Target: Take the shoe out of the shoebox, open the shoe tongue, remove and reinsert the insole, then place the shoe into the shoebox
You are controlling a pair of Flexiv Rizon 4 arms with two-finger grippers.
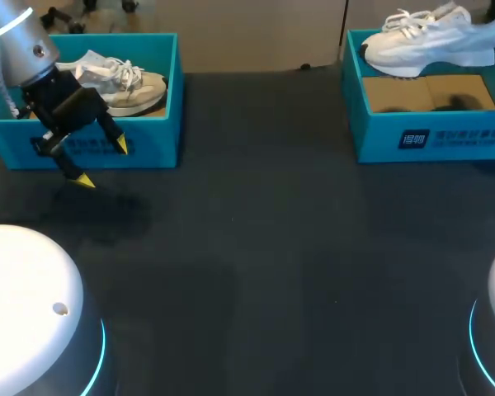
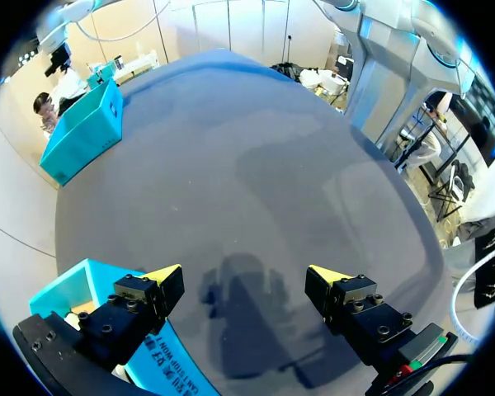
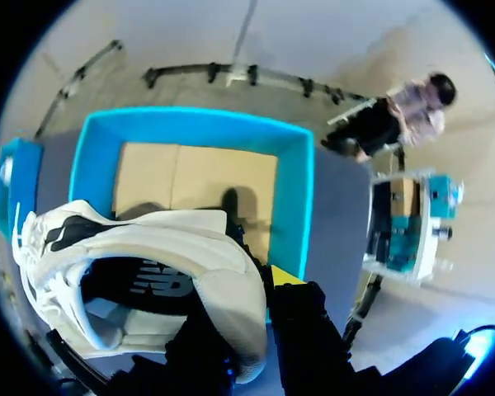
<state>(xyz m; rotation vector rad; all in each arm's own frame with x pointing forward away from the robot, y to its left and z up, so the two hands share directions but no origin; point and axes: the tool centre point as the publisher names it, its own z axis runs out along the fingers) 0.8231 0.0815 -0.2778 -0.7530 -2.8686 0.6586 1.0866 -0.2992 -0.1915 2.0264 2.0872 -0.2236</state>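
Note:
A white shoe (image 1: 433,37) hangs tilted above the right blue shoebox (image 1: 429,136), whose cardboard floor is bare. In the right wrist view my right gripper (image 3: 256,289) is shut on the shoe's (image 3: 148,272) heel collar, one finger inside and one outside, directly over that box (image 3: 301,190). A second light shoe (image 1: 120,82) lies in the left blue shoebox (image 1: 161,99). In front of that box my left gripper (image 1: 101,162) hovers open and holds nothing. In its own view the left gripper (image 2: 246,276) is over bare table, with that box's corner (image 2: 74,289) beside one finger.
The dark table (image 1: 272,247) stretches between the two boxes. The right shoebox (image 2: 82,132) shows far across the table (image 2: 256,165) in the left wrist view. My arms' white joints show at the near corners.

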